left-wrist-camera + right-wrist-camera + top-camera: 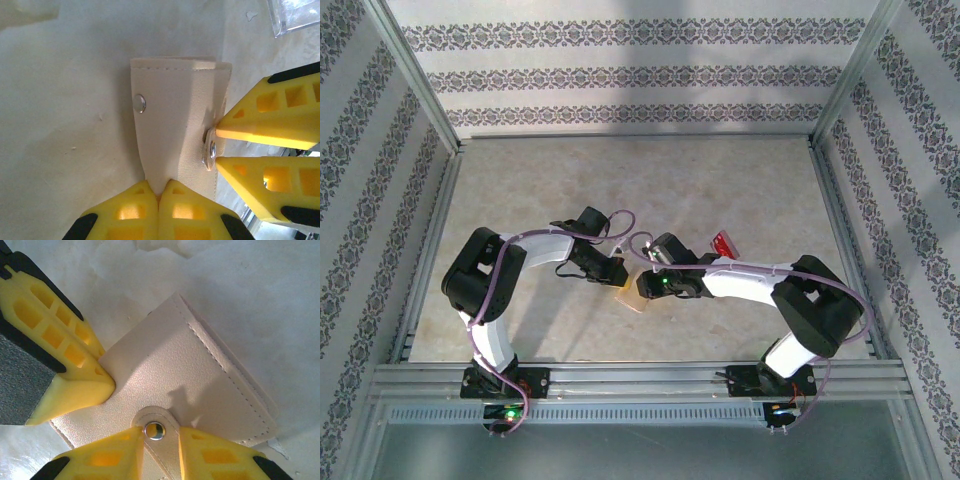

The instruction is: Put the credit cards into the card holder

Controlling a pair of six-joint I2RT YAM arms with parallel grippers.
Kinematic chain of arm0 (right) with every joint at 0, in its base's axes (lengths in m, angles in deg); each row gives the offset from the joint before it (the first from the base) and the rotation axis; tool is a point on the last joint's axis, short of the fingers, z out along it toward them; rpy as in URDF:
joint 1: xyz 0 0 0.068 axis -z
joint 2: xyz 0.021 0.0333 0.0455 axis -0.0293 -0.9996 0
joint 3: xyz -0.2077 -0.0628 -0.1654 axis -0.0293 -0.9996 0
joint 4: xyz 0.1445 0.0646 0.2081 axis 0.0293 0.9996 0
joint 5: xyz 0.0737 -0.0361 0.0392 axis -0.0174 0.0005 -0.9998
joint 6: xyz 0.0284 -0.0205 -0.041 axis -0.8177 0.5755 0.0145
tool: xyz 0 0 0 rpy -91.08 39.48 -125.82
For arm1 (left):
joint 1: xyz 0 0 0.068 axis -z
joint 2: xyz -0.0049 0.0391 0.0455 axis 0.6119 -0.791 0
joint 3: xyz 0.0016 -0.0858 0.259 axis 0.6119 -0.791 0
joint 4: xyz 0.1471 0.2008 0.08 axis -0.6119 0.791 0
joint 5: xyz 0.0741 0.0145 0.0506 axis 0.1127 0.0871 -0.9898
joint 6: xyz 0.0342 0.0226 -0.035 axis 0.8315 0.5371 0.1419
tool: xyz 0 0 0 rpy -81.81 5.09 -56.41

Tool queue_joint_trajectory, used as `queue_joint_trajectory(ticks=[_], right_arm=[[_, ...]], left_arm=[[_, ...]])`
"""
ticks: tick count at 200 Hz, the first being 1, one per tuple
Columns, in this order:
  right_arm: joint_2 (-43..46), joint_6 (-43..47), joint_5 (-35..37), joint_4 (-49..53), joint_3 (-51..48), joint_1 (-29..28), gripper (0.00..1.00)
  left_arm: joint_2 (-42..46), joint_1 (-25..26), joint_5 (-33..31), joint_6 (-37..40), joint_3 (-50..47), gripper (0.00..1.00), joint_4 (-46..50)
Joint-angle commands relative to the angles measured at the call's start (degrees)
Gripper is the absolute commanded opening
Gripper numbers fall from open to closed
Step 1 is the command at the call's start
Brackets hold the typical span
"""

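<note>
Okay, wide view first: both arms fold in over the middle of the pale surface (520, 200) and meet at the card holder (170, 125), which lies flat there between them. My read is that one side anchors it so the other can work the flap loose. My left end effector (160, 192) is pressed together, pinching one edge of the holder. My right end effector (160, 436) is spread only slightly. Its fingers straddle the snap tab (210, 145), one tip touching the metal stud, and I wouldn't call that a grip. The red card (723, 245) waits off to the right and a clear card (295, 17) lies just beyond the holder, neither loaded yet.
</note>
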State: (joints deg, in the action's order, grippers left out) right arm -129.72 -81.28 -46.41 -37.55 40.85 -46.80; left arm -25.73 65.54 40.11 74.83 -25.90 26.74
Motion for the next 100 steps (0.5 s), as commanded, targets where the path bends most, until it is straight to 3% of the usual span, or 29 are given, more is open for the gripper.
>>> queue_joint_trajectory(ticks=[1, 29, 100], right_arm=[[-0.35, 0.93, -0.34, -0.45, 0.60, 0.03, 0.26], [1.12, 2.50, 1.30, 1.43, 0.91, 0.30, 0.36], [0.38, 4.67, 0.56, 2.46, 2.66, 1.24, 0.37]], left_arm=[[-1.15, 1.39, -2.80, 1.09, 0.03, 0.00, 2.61], [-1.32, 1.38, -2.78, 1.05, 0.14, 0.00, 2.75], [-1.24, 1.37, -2.83, 1.14, 0.18, 0.00, 2.70]])
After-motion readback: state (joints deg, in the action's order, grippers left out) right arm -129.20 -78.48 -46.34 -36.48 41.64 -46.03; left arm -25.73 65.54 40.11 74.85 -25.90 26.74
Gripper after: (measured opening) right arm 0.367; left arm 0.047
